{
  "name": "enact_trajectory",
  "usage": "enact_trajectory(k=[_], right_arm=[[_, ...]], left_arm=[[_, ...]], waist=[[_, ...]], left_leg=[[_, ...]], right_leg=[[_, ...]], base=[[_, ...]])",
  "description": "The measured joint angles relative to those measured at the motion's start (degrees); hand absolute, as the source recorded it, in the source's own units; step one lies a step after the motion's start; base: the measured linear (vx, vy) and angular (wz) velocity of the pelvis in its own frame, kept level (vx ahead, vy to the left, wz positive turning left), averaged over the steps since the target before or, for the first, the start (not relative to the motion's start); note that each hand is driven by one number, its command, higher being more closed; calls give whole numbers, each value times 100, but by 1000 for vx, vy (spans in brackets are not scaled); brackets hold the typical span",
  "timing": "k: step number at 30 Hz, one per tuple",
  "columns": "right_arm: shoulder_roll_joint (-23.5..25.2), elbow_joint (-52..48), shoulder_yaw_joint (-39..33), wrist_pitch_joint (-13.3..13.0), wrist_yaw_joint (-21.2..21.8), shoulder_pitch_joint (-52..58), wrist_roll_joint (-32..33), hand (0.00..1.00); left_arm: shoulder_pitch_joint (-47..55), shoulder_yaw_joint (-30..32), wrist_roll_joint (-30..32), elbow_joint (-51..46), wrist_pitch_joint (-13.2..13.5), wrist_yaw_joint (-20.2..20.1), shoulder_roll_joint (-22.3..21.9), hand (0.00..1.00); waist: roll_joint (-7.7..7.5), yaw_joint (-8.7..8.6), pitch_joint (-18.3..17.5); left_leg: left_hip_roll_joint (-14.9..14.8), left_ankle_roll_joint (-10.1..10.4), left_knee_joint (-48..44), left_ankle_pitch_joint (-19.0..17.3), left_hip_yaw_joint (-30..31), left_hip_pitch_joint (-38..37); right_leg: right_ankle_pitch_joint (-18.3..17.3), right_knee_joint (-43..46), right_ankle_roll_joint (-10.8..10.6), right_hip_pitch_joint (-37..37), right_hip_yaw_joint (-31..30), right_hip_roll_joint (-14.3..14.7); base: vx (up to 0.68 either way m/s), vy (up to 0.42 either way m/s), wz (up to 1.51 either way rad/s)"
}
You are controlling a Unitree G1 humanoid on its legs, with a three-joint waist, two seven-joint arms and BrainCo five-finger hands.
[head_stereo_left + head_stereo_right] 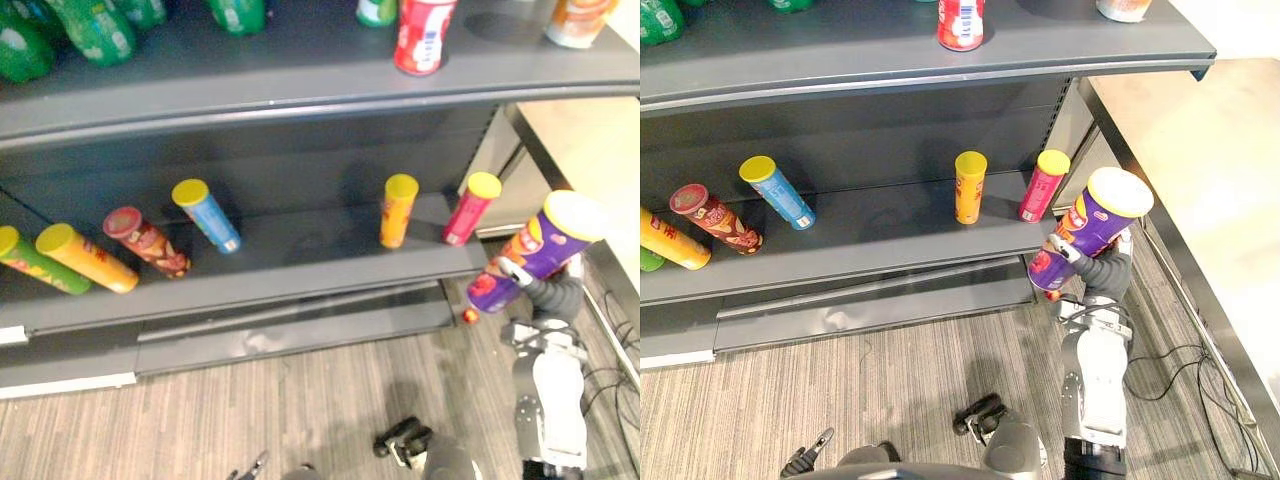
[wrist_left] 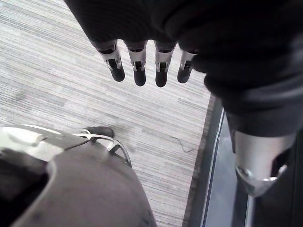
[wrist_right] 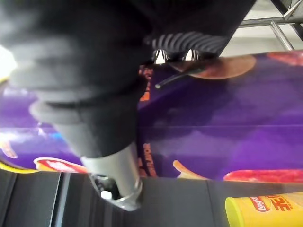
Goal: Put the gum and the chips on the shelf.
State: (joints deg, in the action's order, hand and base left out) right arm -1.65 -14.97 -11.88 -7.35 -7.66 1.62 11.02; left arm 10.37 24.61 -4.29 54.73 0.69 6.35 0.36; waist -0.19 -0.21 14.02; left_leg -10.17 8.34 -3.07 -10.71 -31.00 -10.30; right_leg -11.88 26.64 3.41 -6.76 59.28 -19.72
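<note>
**While the right hand grips the purple cardboard chips can, the left hand hangs loose**

Left hand is nearest, low over the striped grey carpet floor in front of the lower shelf board. Its fingers are straight and relaxed, holding nothing.

Right hand is out by the right front corner of that board, fingers and thumb wrapped round the lower body of the purple can. The can is tilted, its yellow lid up and out to the right, its base just beside the board's corner. Can't tell if it touches the board.

On the dark grey metal board, going left from its right end:
- pink can with yellow lid, leaning
- orange can with yellow lid, near it, about upright
- well apart to the left, blue can with yellow lid
- red can with red lid
- long yellow-orange can
- green can at the far left end

These last four lean over.

Above the board, the upper shelf board carries a red-and-white can and green plastic bottles toward its left end.
</note>
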Motion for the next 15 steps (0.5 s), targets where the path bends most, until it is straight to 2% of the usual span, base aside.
enact_trajectory(k=[10, 15], right_arm=[[-1, 1, 126, 1, 63, 69, -8, 100], [-14, 2, 387, 48, 73, 61, -117, 100]], left_arm=[[-3, 1, -5, -9, 4, -15, -4, 0], [-1, -11, -154, -15, 10, -54, 6, 0]], waist=[[-15, 33, 9], [-31, 74, 32]], left_leg=[[50, -3, 81, 2, -11, -110], [-60, -157, -384, -149, -18, -74]], right_leg=[[130, -165, -90, 54, -26, 52], [552, -791, -147, 347, -24, 307]], base=[[8, 4, -1], [-7, 35, -4]])
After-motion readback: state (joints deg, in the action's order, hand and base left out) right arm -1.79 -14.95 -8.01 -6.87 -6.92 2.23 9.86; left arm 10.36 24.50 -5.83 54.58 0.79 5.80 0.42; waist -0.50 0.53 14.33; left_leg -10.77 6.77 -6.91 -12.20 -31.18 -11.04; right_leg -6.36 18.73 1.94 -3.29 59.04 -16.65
